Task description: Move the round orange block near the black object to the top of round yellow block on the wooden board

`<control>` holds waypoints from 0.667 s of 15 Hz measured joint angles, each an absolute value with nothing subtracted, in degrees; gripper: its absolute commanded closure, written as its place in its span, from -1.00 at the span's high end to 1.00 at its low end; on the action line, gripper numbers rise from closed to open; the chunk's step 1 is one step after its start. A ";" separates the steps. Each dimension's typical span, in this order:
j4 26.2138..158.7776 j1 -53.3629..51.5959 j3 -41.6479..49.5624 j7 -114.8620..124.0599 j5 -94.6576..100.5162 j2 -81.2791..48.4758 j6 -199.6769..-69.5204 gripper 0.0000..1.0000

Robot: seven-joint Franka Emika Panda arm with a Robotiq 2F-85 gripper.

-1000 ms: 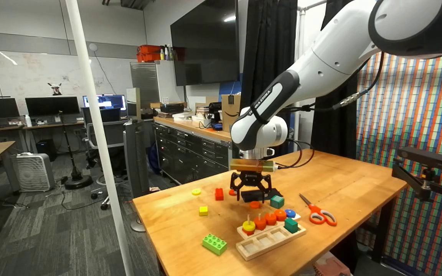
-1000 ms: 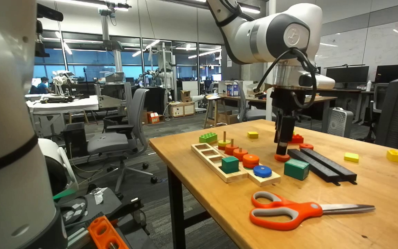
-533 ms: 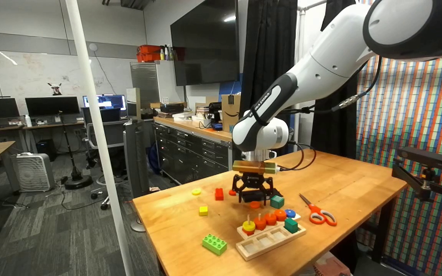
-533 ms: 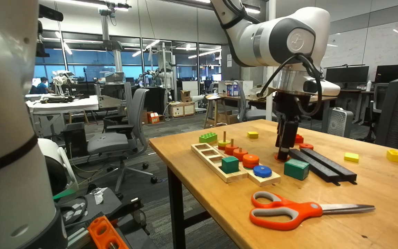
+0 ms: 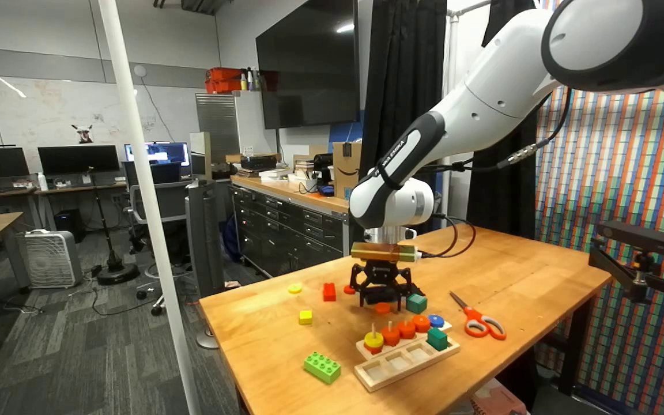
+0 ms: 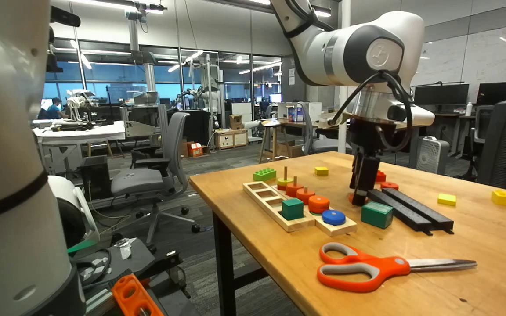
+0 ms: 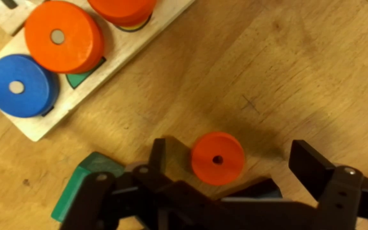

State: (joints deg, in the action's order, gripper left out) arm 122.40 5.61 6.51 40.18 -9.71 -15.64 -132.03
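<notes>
Your hand (image 7: 227,150) is lower than a second ago, spread wide; the orange block (image 7: 212,155) lies unmoved between its fingers (image 7: 308,166).

In the wrist view, the round orange block (image 7: 212,161) at lower centre looks smooth, the pincer (image 7: 230,151) matt. The surface (image 7: 267,80) is grained, scratched wood; the wooden board (image 7: 115,54), upper left, looks smoother. In an exterior view, the scissors (image 6: 393,266), lower right, pair shiny metal blades with plastic-looking handles; the black object (image 6: 399,209) is matt.
</notes>
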 measured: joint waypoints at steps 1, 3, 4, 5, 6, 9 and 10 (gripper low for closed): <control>122.34 5.63 6.52 39.92 -9.79 -15.68 -131.98 0.32; 122.24 5.67 6.55 39.41 -9.87 -15.81 -131.96 -0.03; 122.05 5.68 6.56 39.22 -9.88 -15.83 -131.92 -0.16; 121.80 5.68 6.60 39.14 -9.88 -15.83 -131.72 -0.32; 121.58 5.68 6.67 39.09 -9.88 -15.81 -131.43 -0.45; 121.11 5.69 6.80 38.96 -9.90 -15.84 -130.80 -0.64; 121.11 5.69 6.80 38.93 -9.90 -15.84 -130.78 -0.64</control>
